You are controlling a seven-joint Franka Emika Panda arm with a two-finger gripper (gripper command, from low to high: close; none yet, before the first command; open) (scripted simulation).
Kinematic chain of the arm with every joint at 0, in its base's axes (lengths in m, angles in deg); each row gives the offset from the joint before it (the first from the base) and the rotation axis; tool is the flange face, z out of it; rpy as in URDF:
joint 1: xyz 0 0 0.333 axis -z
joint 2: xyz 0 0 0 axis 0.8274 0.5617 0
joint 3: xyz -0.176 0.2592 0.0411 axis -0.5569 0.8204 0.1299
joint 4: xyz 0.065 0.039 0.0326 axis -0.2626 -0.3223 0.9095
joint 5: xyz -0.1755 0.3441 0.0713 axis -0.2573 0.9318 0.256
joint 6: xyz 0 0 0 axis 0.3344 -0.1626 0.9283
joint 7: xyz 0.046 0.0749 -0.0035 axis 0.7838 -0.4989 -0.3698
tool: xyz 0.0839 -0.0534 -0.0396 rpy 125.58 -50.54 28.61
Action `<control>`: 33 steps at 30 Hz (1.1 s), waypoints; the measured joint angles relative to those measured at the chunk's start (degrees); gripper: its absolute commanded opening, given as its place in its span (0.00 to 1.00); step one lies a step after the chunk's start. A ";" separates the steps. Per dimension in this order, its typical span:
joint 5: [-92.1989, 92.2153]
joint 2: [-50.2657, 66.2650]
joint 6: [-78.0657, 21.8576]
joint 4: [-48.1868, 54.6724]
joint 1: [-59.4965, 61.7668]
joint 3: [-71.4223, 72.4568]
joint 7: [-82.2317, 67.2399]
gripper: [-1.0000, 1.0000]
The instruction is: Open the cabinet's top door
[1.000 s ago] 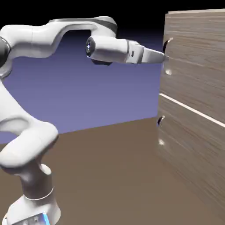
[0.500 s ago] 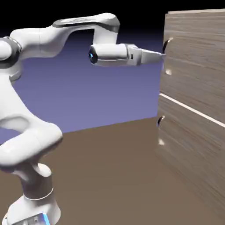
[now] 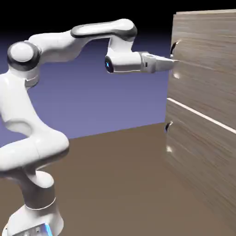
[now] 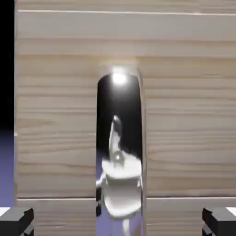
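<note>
The cabinet (image 3: 203, 156) of grey-brown wood grain fills the exterior view's right. Its top door (image 3: 207, 50) carries a small dark glossy handle (image 3: 175, 46) near its left edge. My gripper (image 3: 172, 61) reaches level across to that edge, its tips right at the handle. In the hand view the handle (image 4: 119, 138) rises as a dark shiny vertical arch on the top door (image 4: 189, 115), mirroring my white arm. It lies midway in my gripper (image 4: 118, 222), whose grey fingertips (image 4: 16, 220) stand far apart on either side. The gripper is open and grips nothing.
A pale seam (image 3: 198, 114) splits the top door from the lower door, which has its own small dark handle (image 3: 168, 126). The brown table (image 3: 115, 184) runs from my base to the cabinet's foot.
My hand has moved right, toward the cabinet, and now has its tips at the top door's handle. The upper arm has swung right. The jaws stayed wide.
</note>
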 measured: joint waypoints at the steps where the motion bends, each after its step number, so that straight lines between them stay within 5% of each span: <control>1: 0.00 0.00 0.00 0.00 0.00 0.00 0.00 0.00; 33: -5.08 7.78 -7.15 -25.50 -64.36 -52.80 -20.80 0.00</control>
